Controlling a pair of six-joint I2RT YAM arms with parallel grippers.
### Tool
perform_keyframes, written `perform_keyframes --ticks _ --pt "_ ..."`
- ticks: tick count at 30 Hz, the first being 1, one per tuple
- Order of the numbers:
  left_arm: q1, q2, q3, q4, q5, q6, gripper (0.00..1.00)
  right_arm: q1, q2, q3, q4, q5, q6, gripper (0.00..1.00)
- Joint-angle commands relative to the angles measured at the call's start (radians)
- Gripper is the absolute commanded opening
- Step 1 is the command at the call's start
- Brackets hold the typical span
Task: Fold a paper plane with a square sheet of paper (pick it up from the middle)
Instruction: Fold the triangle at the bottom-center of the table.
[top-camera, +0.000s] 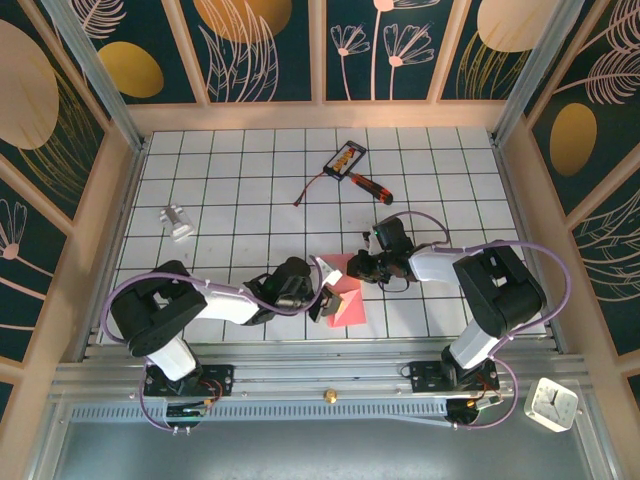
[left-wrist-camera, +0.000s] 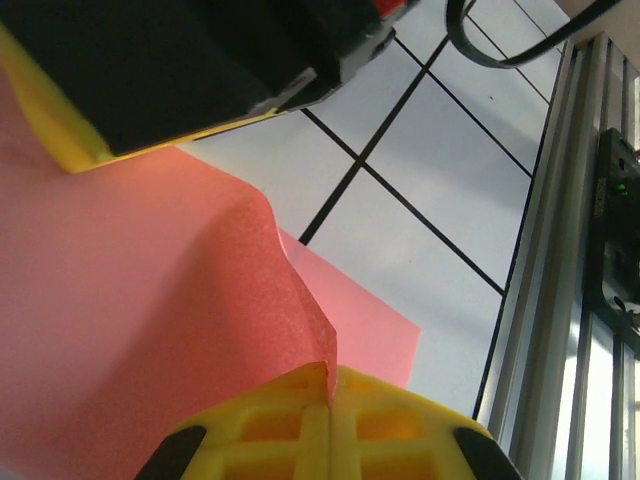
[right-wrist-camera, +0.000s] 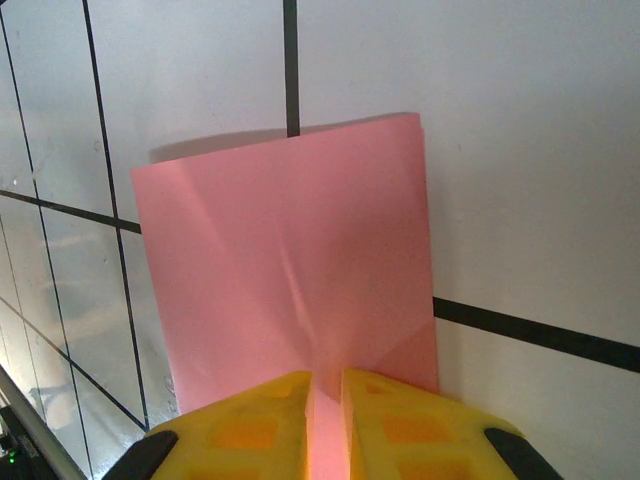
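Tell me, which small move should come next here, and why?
Probably lower the left gripper so that its raised, curved flap of paper lies flat on the layer resting on the table. Only the left gripper pinches the paper, so the right gripper can anchor its edge meanwhile.

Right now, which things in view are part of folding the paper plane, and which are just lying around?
In the job: pink paper sheet, pinched by left claw.
Lying about: red-handled screwdriver, black-and-orange card, small white object, clock.
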Motion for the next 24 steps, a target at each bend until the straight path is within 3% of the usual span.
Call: perform_keyframes --ticks 1,24 --pt "0.026 0.019 -0.031 0.064 0.055 -0.034 0.0 -0.003 0.03 0.009 -0.058 0.035 -0.031 0.18" --pt "0.118 0.101 -0.008 0.04 0.118 -0.074 0.0 0.013 0.052 0.029 -0.08 0.05 -0.053 0.19"
